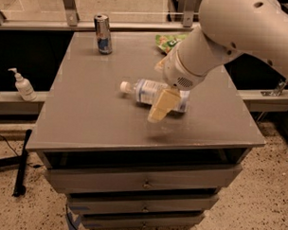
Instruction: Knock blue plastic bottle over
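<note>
The blue plastic bottle (145, 92) lies on its side in the middle of the grey table (87, 119), with its white cap pointing left. A part near its right end is hidden behind my gripper. My gripper (161, 107) hangs from the big white arm that reaches in from the upper right. The gripper's cream-coloured tip is over the bottle's near right side, just above the tabletop.
A slim silver-blue can (103, 34) stands at the back left of the table. A green snack bag (169, 41) lies at the back, partly behind my arm. A white pump bottle (23, 84) stands on the ledge to the left. Drawers (141, 183) sit below the front edge.
</note>
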`<state>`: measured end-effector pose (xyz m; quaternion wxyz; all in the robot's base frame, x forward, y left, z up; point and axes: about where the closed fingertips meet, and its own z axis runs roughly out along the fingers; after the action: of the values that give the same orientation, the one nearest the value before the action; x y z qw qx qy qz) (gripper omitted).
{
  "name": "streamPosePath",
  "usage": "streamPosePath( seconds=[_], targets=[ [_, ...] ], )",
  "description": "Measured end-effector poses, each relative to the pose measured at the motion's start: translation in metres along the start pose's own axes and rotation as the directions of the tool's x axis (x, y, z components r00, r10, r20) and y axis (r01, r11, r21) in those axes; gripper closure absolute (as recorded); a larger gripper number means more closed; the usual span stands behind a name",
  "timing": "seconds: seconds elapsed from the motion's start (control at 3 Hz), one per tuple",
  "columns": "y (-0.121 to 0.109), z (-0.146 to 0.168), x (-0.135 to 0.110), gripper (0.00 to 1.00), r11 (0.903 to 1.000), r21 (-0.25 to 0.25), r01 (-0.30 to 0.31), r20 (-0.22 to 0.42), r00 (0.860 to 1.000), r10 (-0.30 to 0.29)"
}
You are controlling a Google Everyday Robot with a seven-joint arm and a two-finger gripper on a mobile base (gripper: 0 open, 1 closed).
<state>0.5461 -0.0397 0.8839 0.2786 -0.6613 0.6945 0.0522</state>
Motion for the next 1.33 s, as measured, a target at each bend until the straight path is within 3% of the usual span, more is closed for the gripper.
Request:
streamPosePath(
  seconds=[0.33, 0.67, 1.0, 1.33],
  targets=[
    [0.000, -0.010, 0.001, 0.00, 0.9998, -0.009, -0.017, 0.019, 1.000, 0.017],
    [-0.002, -0.035, 0.018, 0.00, 0.9982, -0.009, -0.060, 0.055, 0.997, 0.060],
    [-0.004, -0.075, 0.053, 0.00, 0.9919, 0.007, -0.127, 0.108, 0.986, 0.125],
    [-0.008, -0.120, 0.097, 0.00, 0.9791, 0.031, -0.201, 0.218, 0.957, 0.190]
  ],
)
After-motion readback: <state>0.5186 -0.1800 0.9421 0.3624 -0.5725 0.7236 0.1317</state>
